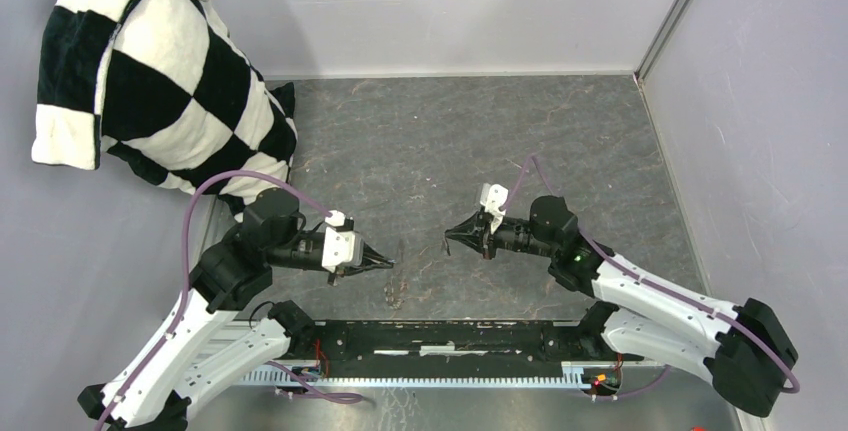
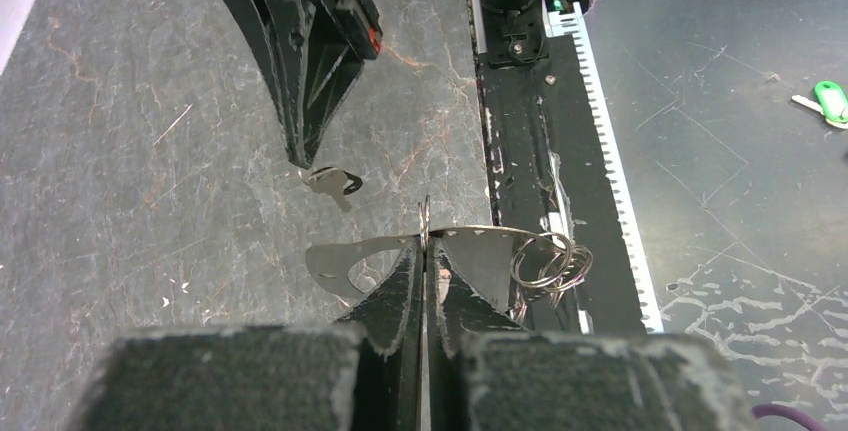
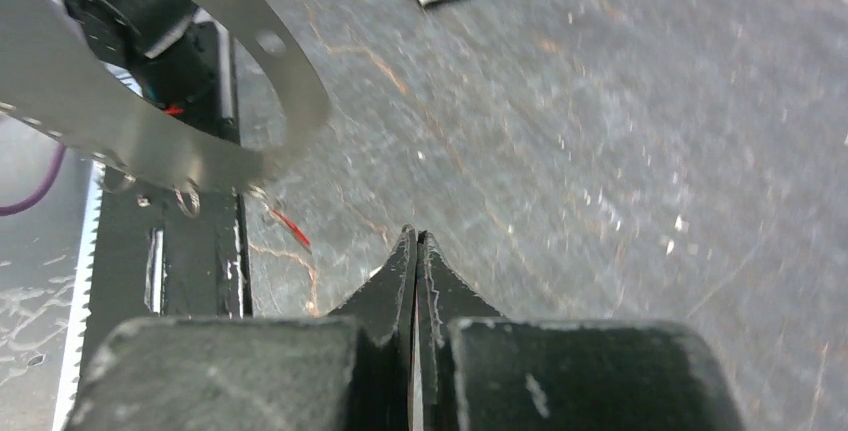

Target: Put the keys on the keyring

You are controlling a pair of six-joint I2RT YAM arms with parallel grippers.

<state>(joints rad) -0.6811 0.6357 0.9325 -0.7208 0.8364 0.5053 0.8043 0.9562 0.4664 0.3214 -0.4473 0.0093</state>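
My left gripper [image 1: 390,264] [image 2: 424,249] is shut on the keyring [image 2: 345,259], a flat silvery band loop with small holes. Several small split rings [image 2: 550,261] hang from its right side. In the top view the keyring [image 1: 397,291] dangles below the left fingertips. In the right wrist view it fills the upper left [image 3: 210,101]. My right gripper [image 1: 448,239] [image 3: 415,238] faces the left one a short gap away, jaws pressed together. A small silver key [image 2: 330,183] sits at the tip of the right gripper [image 2: 300,156], apparently pinched there. Its head colour is not clear.
A black-and-white checkered pillow [image 1: 150,71] leans in the back left corner. Grey walls close the back and right sides. The black mounting rail [image 1: 450,341] runs along the near edge. A green-tagged key [image 2: 828,101] lies on the lower surface beyond the rail.
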